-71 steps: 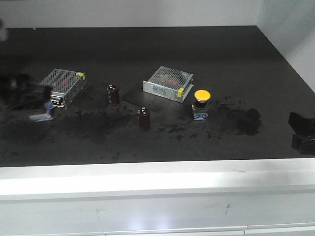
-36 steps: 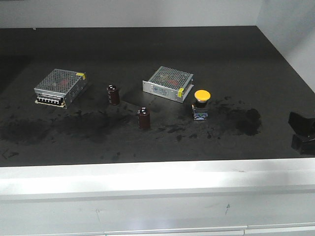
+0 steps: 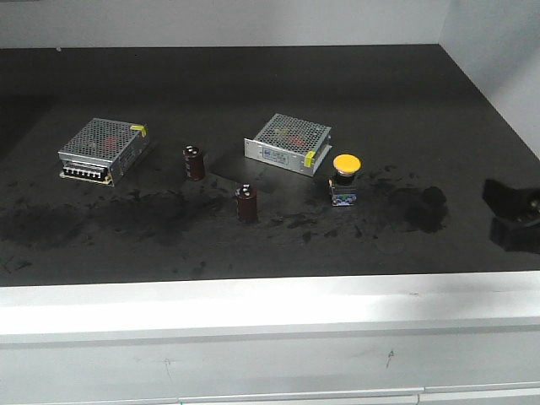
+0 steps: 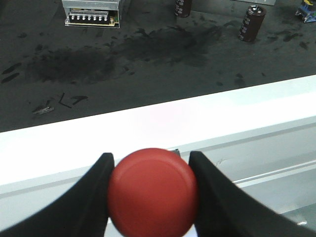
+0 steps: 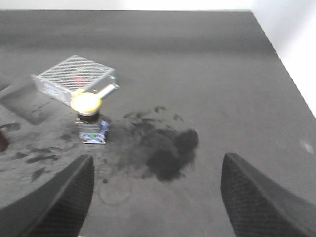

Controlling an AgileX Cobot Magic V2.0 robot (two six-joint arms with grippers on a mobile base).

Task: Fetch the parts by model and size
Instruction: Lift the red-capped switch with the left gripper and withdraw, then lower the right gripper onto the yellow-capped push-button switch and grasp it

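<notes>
In the left wrist view my left gripper [image 4: 152, 190] is shut on the red-capped push-button switch [image 4: 153, 192], held over the table's white front edge; its base is hidden behind the cap. The left gripper is out of the front view. The yellow-capped switch [image 3: 345, 178] stands upright on its black and blue base on the dark mat, right of centre, and shows as the yellow switch [image 5: 89, 118] in the right wrist view. My right gripper [image 3: 513, 215] hovers open at the right edge, well right of that switch, its fingers [image 5: 64, 197] wide apart with nothing between them.
Two silver mesh boxes [image 3: 104, 148] [image 3: 289, 143] lie on the mat [image 3: 270, 101]. Two dark brown cylinders [image 3: 194, 162] [image 3: 246, 203] stand between them. Dark smudges mark the mat near the yellow switch. A white ledge [image 3: 270, 308] runs along the front, and a pale wall [image 3: 498, 59] rises at right.
The left gripper with the red switch has left the front view from the left side of the mat. The right gripper has shifted slightly left and upward in view.
</notes>
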